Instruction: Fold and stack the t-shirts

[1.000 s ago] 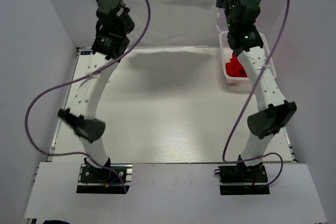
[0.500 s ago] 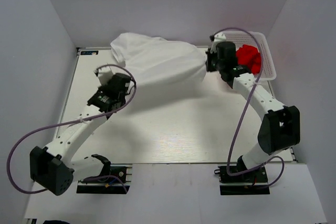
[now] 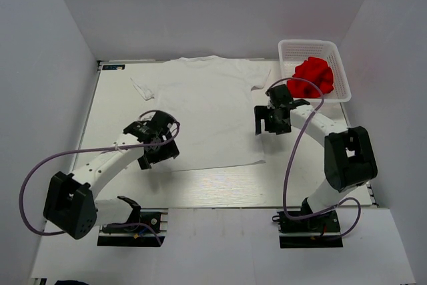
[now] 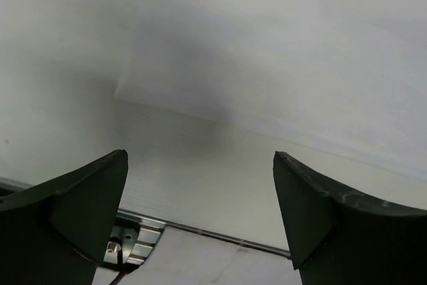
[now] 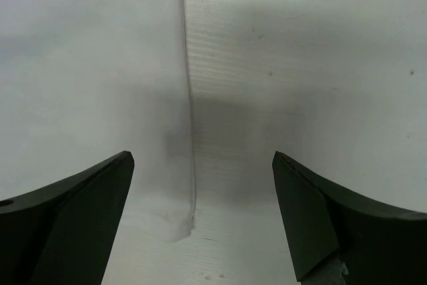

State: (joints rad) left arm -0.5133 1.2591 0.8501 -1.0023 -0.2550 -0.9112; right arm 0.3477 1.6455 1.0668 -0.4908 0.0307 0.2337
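Note:
The white t-shirt (image 3: 207,108) lies spread flat on the table, collar toward the back wall. My left gripper (image 3: 159,153) is open by its near left hem corner, and the left wrist view shows that cloth (image 4: 280,38) beyond the empty left gripper (image 4: 200,157). My right gripper (image 3: 271,123) is open at the shirt's right side. The right wrist view shows the shirt's edge (image 5: 87,65) under the empty right gripper (image 5: 202,156). The red t-shirt (image 3: 311,77) sits bunched in the basket.
A white mesh basket (image 3: 343,75) stands at the back right corner of the table. Purple cables loop from both arms. A metal rail (image 4: 200,231) runs along the table's near edge.
Both grippers have opened and let go of the white t-shirt, which went from hanging stretched between them to lying flat. Both arms have come down and back toward the near side.

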